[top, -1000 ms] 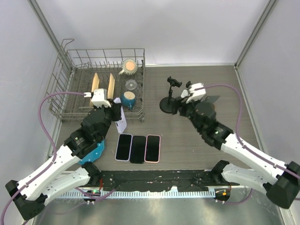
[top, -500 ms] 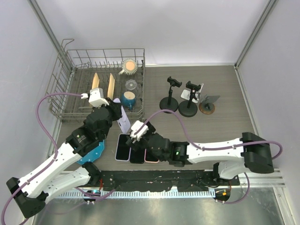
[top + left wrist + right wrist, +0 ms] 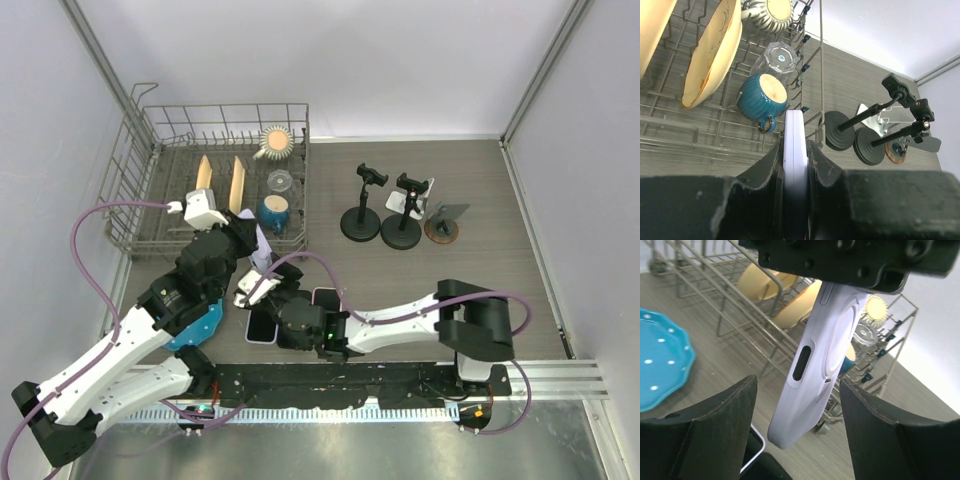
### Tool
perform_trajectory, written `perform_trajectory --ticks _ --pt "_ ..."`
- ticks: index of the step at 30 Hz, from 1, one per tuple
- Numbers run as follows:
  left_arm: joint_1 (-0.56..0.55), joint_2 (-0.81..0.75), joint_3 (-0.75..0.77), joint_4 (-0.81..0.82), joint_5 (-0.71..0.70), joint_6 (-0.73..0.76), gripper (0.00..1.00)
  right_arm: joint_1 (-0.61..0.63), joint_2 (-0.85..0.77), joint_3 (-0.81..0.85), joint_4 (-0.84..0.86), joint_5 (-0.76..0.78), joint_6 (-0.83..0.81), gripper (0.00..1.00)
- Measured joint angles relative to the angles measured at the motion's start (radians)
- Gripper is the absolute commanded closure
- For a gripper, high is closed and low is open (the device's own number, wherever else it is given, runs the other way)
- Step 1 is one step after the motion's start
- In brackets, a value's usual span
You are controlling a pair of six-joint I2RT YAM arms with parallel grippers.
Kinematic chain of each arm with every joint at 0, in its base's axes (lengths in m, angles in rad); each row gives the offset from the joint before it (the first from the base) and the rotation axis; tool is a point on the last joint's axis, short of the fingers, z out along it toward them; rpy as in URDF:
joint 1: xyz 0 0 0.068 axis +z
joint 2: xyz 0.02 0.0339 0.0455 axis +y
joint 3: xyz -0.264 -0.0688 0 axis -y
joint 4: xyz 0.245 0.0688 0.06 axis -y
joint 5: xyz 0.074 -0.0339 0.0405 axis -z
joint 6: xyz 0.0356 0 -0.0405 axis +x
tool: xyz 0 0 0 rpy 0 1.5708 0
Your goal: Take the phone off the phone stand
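— Where is the pale lavender phone in its rounded case [image 3: 795, 127] found?
— It is held edge-on in the left gripper [image 3: 795, 148], whose fingers are clamped against its two broad faces. It is carried tilted above the grey-brown wood-grain table [image 3: 430, 290], over the left half. There it sits just off the near right corner of the grey wire dish rack [image 3: 220, 106].

— And the right gripper [image 3: 797, 390]?
— It is stretched across towards the table's left side and held spread. One dark finger is seen on each side of the phone's lower end, with a gap left on both sides, so nothing is gripped.

— How are the stands placed?
— A black round-based phone stand [image 3: 359, 222] is set near the far edge, right of the middle. A second black stand [image 3: 402, 236] is touching or just beside it. Both are well apart from the phone.

— What else is seen?
— A dark blue ceramic mug [image 3: 762, 95] and a clear glass tumbler [image 3: 775, 57] are lodged at the rack's right end. A blue white-dotted plate [image 3: 660, 365] lies towards the near left. A dark flat phone [image 3: 262, 328] and a pink-rimmed flat phone [image 3: 326, 295] lie under the right arm. Possibly another is hidden between them.
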Motion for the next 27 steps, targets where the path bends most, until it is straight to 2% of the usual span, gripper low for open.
perform_trajectory --ticks 3,4,6,7,10,12,13,18,19,21,22,25,27 --pt "0.000 0.000 0.000 -0.002 0.000 -0.002 1.00 0.005 0.066 0.008 0.117 0.070 -0.093 0.44" --pt "0.000 0.000 0.000 -0.002 0.000 -0.002 1.00 0.007 0.089 0.013 0.161 0.097 -0.127 0.54" --pt "0.000 0.000 0.000 -0.003 0.000 -0.003 0.99 0.014 0.138 0.027 0.266 0.150 -0.220 0.65" --pt "0.000 0.000 0.000 -0.004 0.000 -0.004 0.98 0.018 0.158 0.035 0.310 0.175 -0.255 0.80" --pt "0.005 -0.001 0.000 -0.018 -0.029 -0.023 0.94 0.031 0.228 0.077 0.437 0.279 -0.415 0.99" --pt "0.014 -0.001 0.000 -0.023 -0.045 -0.053 0.86 0.034 0.271 0.120 0.509 0.326 -0.499 0.99" --pt "0.014 -0.003 0.000 -0.022 -0.046 -0.056 0.76 0.035 0.285 0.134 0.532 0.337 -0.525 0.99" --pt "0.014 -0.024 0.000 -0.024 -0.013 -0.032 0.52 0.051 0.306 0.152 0.596 0.375 -0.626 0.99" --pt "0.012 -0.026 0.000 -0.021 -0.005 -0.025 0.40 0.052 0.306 0.152 0.596 0.378 -0.636 0.99" --pt "0.010 -0.034 -0.002 -0.005 0.006 -0.006 0.29 0.053 0.306 0.151 0.594 0.388 -0.653 0.99" --pt "0.010 -0.040 -0.003 0.011 0.010 0.004 0.19 0.054 0.305 0.149 0.587 0.392 -0.661 0.99" --pt "0.010 -0.077 -0.019 0.074 0.015 0.046 0.08 0.055 0.303 0.127 0.563 0.413 -0.673 0.99" --pt "0.009 -0.110 -0.032 0.117 0.022 0.082 0.04 0.056 0.298 0.104 0.547 0.430 -0.678 0.99"
